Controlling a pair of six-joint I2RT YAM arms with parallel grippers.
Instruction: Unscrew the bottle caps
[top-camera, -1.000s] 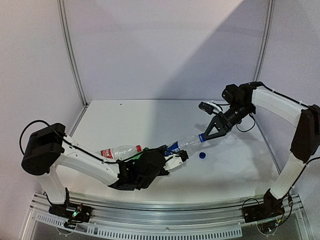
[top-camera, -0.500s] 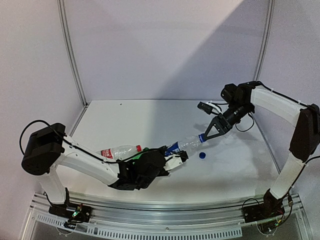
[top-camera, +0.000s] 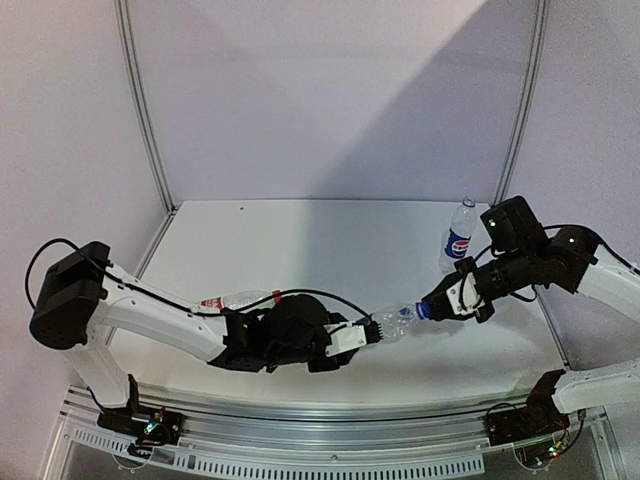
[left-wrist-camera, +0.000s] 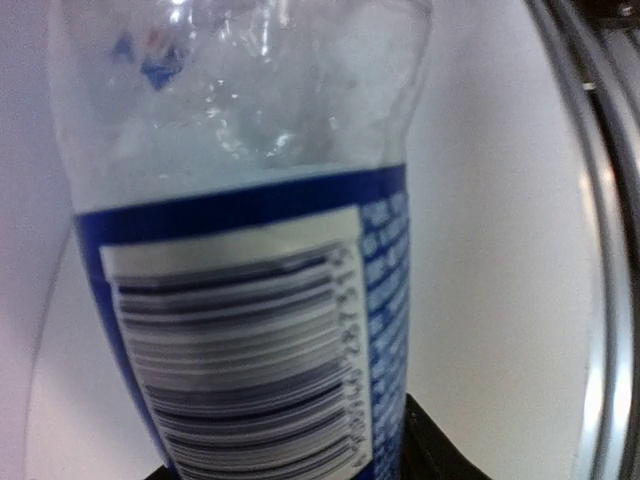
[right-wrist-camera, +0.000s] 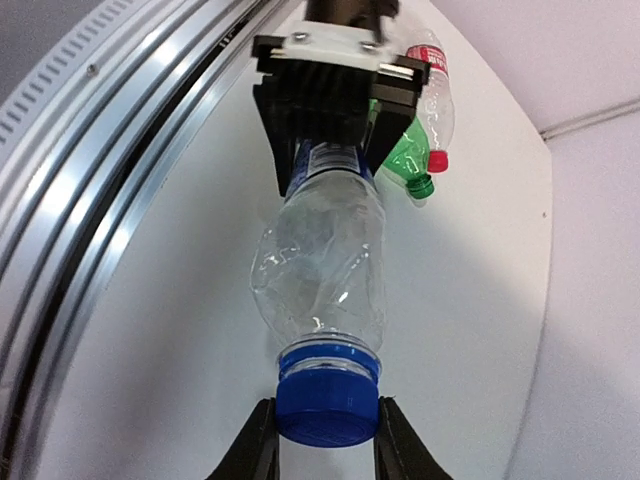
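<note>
My left gripper (top-camera: 362, 331) is shut on the clear bottle with the blue label (top-camera: 392, 321), holding it sideways just above the table. The label and its barcode fill the left wrist view (left-wrist-camera: 250, 330). My right gripper (top-camera: 432, 308) is shut on that bottle's blue cap (right-wrist-camera: 327, 405), with a finger on each side. The cap sits on the neck. The Pepsi bottle (top-camera: 460, 236) stands upright at the back right. The red-label bottle (top-camera: 236, 300) lies behind my left arm. In the right wrist view the green bottle (right-wrist-camera: 402, 150) lies next to it, with its green cap (right-wrist-camera: 421, 186) and the red cap (right-wrist-camera: 438, 162) on.
A metal rail (top-camera: 320, 410) runs along the table's near edge, close under the held bottle; it also shows in the right wrist view (right-wrist-camera: 100, 170). Upright frame posts (top-camera: 143, 100) stand at the back corners. My right arm reaches in from the right.
My right arm has come toward the table's near edge and shut on the cap. My left arm has carried the bottle right. The loose blue cap no longer shows; the Pepsi bottle does.
</note>
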